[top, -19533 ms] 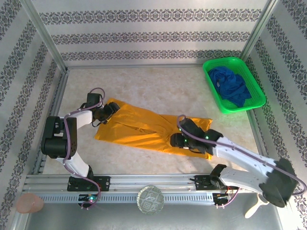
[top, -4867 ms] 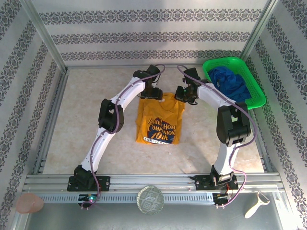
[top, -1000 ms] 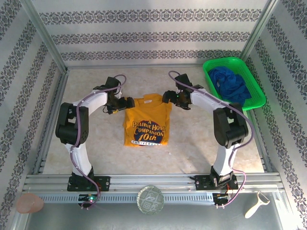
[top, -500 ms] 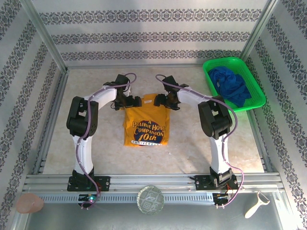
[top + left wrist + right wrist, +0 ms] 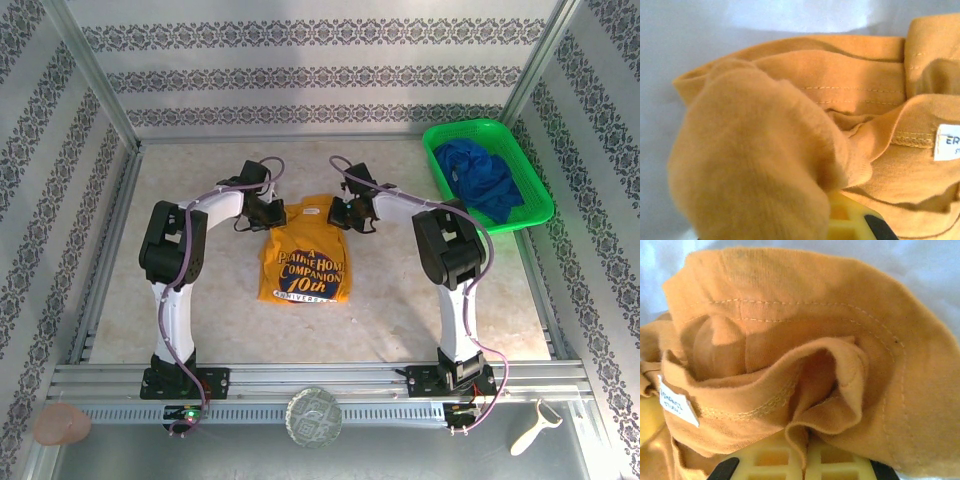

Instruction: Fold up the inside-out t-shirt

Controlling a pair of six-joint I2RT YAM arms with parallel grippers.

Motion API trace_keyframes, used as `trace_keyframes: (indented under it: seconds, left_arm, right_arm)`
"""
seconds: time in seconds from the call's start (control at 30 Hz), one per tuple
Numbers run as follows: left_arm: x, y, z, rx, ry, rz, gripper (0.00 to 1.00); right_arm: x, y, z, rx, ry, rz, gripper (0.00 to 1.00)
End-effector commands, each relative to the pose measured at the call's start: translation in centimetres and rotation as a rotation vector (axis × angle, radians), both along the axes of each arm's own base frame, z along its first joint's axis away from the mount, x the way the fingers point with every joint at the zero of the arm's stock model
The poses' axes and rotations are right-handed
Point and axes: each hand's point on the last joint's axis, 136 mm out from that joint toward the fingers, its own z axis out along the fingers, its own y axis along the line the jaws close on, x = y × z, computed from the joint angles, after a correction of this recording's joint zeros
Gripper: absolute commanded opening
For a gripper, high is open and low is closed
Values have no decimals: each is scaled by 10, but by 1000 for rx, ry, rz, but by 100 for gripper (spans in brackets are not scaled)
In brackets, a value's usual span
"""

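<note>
Pinching the inside-out t-shirt (image 5: 305, 262) at its 2 far corners, 1 on each side of the neck. Lies in the middle of the table (image 5: 190, 290), folded to a compact rectangle with the print facing up, collar end away from the arm bases, near hem flat. Clamped tight by the left gripper (image 5: 272, 212) at the left shoulder corner; from the left wrist, seen as a soft hump of cloth bunched over the yellow fingers (image 5: 842, 225), with the white neck label (image 5: 947, 142) just to the side. Clamped tight likewise by the right gripper (image 5: 342, 212) at the right shoulder corner, with a fold of several layers nipped between the yellow pads (image 5: 767, 460) in the right wrist view. Well apart from the green basket (image 5: 441, 178) and the dark blue garment (image 5: 485, 180) at the far right.

Looks like the start of moving the whole folded shirt away from the arm bases. To do it well:

- Raise both corners together, only enough to clear the table.
- Keep the 2 grips level and evenly spaced, so as neither to slacken nor to stretch the far edge.
- Carry away from the arm bases in 1 smooth move.
- Check for all layers lifted, not just the top 1; hard to tell from the wrist views.
- Set the shirt flat before letting go.
</note>
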Motion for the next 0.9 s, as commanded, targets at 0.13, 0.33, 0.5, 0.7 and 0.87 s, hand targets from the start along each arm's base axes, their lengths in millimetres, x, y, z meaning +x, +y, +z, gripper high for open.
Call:
trace_keyframes:
  seconds: [0.13, 0.33, 0.5, 0.7, 0.87]
  left_arm:
    - [54, 2, 79, -169, -222, 102, 0]
    - [96, -3, 178, -209, -433, 82, 0]
    - [93, -4, 239, -242, -587, 55, 0]
    - [23, -5, 204, -282, -616, 54, 0]
    - [-52, -8, 119, -302, -516, 82, 0]
  right_arm:
    - [50, 1, 107, 283, -194, -76, 0]
    - [84, -7, 208, 371, -389, -86, 0]
    - [70, -19, 271, 356, -573, -52, 0]
    - [-8, -23, 221, 275, -609, -17, 0]
    - [-100, -21, 97, 236, -457, -17, 0]
